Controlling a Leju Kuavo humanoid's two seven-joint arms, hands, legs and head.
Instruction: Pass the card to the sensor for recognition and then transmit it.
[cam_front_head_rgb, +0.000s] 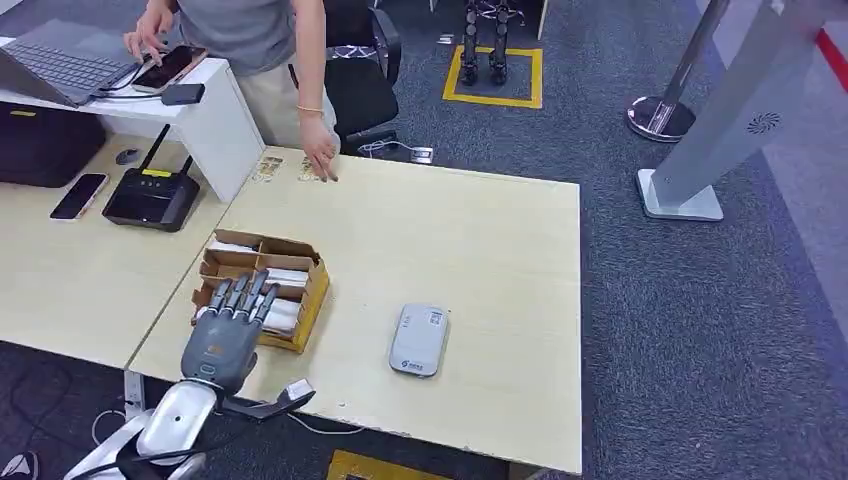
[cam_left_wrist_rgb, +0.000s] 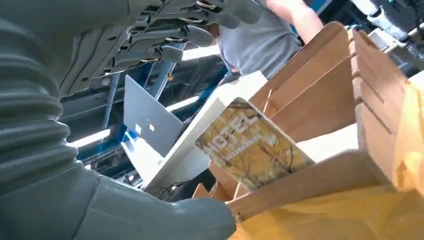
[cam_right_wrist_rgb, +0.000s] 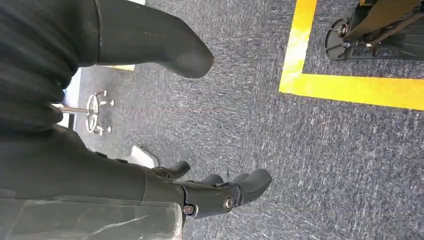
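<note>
- The left robot hand (cam_front_head_rgb: 228, 335), fingers spread and empty, is poised over the wooden box (cam_front_head_rgb: 262, 288).
- The upright card (cam_left_wrist_rgb: 252, 144) should be pinched by its free edge.

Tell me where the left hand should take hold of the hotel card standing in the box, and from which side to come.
Grip the hotel card by its free upper edge, coming down from above. It leans tilted in the wooden box, lower part behind the wall, so only the top is likely reachable. The left hand hovers over the box, fingers apart; thumb on one face and fingers on the other should pinch it.
</note>
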